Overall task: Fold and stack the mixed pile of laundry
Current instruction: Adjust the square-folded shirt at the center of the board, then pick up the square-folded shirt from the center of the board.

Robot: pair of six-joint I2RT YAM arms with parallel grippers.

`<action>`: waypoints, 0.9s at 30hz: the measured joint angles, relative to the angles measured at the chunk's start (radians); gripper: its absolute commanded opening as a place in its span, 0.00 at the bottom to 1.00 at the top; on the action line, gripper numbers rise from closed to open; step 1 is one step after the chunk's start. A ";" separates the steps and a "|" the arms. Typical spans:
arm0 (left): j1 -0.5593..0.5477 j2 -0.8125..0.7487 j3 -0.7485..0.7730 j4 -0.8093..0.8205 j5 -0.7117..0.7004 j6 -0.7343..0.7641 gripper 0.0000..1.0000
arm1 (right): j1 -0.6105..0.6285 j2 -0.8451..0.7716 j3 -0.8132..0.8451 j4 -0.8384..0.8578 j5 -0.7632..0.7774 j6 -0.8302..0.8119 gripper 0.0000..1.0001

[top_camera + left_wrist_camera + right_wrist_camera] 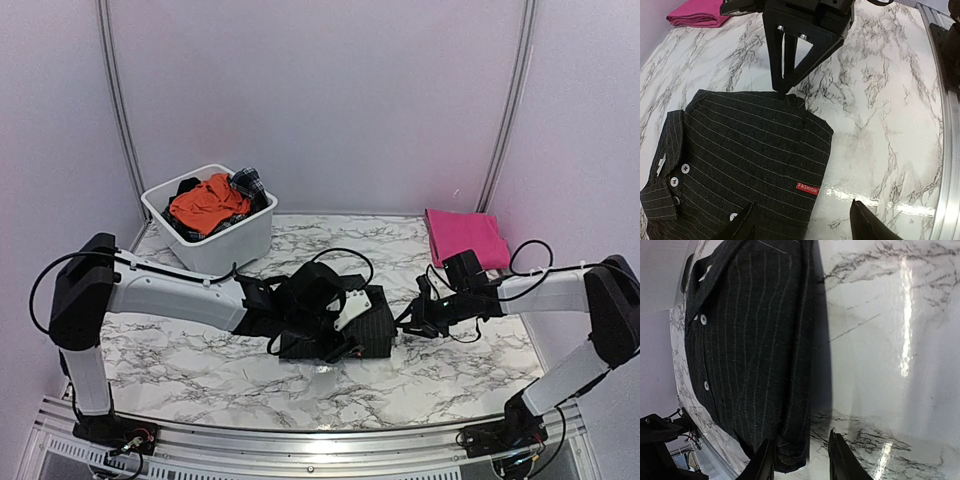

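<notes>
The black pinstriped shirt (368,322) lies folded flat mid-table, its red "FASHION" label (807,188) near its front edge. My left gripper (802,224) hovers open over that edge, one finger (740,225) above the cloth and the other above bare marble. My right gripper (800,460) is closing at the shirt's (755,340) right side, a folded corner lying loose between its fingers beside the left one. The magenta-pink cloth (465,237) rests folded at the back right. An orange garment (205,203) and a dark plaid piece (248,181) sit in the tub.
The white plastic tub (225,243) stands at the back left on the marble tabletop (180,350). A metal rail (300,440) runs along the near edge. The right gripper (795,45) shows just beyond the shirt in the left wrist view.
</notes>
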 measured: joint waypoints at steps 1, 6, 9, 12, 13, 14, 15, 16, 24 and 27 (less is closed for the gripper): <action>0.001 0.016 0.009 -0.002 0.002 0.013 0.63 | 0.000 0.009 -0.018 0.015 -0.002 0.011 0.31; 0.007 0.091 0.069 -0.001 0.002 0.054 0.63 | 0.000 0.069 -0.061 0.113 -0.014 0.051 0.25; 0.005 0.118 0.088 -0.002 0.003 0.069 0.64 | 0.000 0.100 -0.067 0.171 -0.030 0.066 0.11; -0.001 0.133 0.090 -0.002 0.000 0.084 0.64 | 0.001 0.130 -0.067 0.225 -0.057 0.079 0.00; -0.005 0.138 0.093 -0.003 -0.001 0.089 0.64 | 0.003 0.137 -0.066 0.234 -0.064 0.083 0.00; -0.009 0.145 0.097 -0.003 -0.002 0.095 0.64 | 0.008 0.145 -0.066 0.244 -0.074 0.085 0.00; -0.013 0.154 0.102 -0.003 -0.003 0.101 0.64 | 0.010 0.153 -0.066 0.252 -0.081 0.088 0.00; -0.017 0.161 0.108 -0.003 -0.006 0.106 0.64 | 0.014 0.161 -0.066 0.259 -0.087 0.091 0.00; -0.055 0.248 0.165 -0.012 -0.013 0.141 0.58 | 0.042 0.227 -0.079 0.356 -0.156 0.096 0.00; -0.057 0.286 0.184 -0.016 -0.021 0.151 0.52 | 0.050 0.247 -0.079 0.392 -0.182 0.097 0.00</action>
